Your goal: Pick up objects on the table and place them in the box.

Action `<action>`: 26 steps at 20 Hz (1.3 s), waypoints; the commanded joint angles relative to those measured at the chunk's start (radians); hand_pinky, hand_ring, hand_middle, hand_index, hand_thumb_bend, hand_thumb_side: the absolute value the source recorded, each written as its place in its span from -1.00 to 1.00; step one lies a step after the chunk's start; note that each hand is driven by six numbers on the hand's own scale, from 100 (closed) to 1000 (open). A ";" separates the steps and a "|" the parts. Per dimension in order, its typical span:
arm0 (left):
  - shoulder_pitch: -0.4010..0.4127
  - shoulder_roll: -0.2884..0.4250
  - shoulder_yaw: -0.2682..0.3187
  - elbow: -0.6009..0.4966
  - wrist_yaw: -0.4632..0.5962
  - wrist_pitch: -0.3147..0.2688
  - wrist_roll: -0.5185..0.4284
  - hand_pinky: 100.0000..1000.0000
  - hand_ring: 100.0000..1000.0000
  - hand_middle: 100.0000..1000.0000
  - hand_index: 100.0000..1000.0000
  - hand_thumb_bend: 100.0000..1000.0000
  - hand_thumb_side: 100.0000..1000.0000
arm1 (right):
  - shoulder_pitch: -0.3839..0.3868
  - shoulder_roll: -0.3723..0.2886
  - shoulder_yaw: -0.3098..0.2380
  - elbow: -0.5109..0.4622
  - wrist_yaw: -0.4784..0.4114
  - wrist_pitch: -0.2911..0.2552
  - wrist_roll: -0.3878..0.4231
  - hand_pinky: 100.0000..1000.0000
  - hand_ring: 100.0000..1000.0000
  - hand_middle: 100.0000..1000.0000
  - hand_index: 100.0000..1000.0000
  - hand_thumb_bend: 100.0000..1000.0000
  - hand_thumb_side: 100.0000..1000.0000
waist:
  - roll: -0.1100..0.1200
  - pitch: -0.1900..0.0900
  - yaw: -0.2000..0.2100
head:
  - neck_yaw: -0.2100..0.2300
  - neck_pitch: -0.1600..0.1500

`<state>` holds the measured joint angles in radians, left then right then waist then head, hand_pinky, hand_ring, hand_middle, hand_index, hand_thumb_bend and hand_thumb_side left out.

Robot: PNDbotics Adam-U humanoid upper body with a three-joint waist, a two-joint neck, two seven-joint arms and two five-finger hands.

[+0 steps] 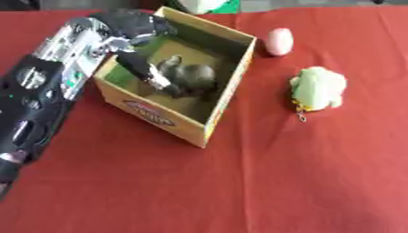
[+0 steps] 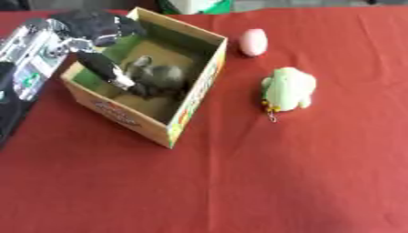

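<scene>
An open yellow cardboard box stands on the red cloth at upper left. Inside it lies a grey plush toy. My left hand reaches in over the box's left wall, its fingers stretched down beside the grey toy and touching it, not curled round it. A pale green plush toy with a small keychain lies on the cloth right of the box. Behind it sits a pink egg-shaped thing. My right hand shows in no view.
The red tablecloth covers the whole table. A green and white object sits at the far edge behind the box. My black and silver left forearm crosses the left side.
</scene>
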<state>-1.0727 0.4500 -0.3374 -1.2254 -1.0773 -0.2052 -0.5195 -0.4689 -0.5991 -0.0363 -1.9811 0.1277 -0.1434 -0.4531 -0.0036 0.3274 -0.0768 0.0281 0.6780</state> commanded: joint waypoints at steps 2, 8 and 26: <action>-0.028 0.038 0.053 -0.111 0.034 0.029 0.052 0.34 0.84 0.75 0.93 0.83 0.86 | -0.038 -0.087 0.001 -0.019 0.073 0.076 0.080 0.56 0.70 0.58 0.71 -1.00 1.00 | -0.005 -0.030 0.006 | -0.007 0.013; 0.009 0.082 0.146 -0.352 0.138 0.166 0.204 0.34 0.74 0.68 0.86 0.69 0.84 | -0.122 -0.195 0.051 0.029 0.263 0.108 0.349 0.62 0.78 0.75 0.79 -1.00 1.00 | -0.010 -0.043 0.029 | -0.030 0.025; 0.369 0.181 0.317 -0.774 0.606 0.435 0.800 0.42 0.58 0.60 0.81 0.61 0.80 | -0.270 -0.377 0.241 0.267 0.478 -0.045 0.693 0.73 0.99 0.78 0.82 -0.50 0.99 | -0.029 -0.058 0.090 | -0.099 0.022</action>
<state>-0.6950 0.5991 -0.0413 -1.9816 -0.4971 0.2426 0.2497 -0.7218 -0.9324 0.2040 -1.7273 0.6012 -0.1788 0.2232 -0.0336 0.2895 0.0140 -0.0651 0.7031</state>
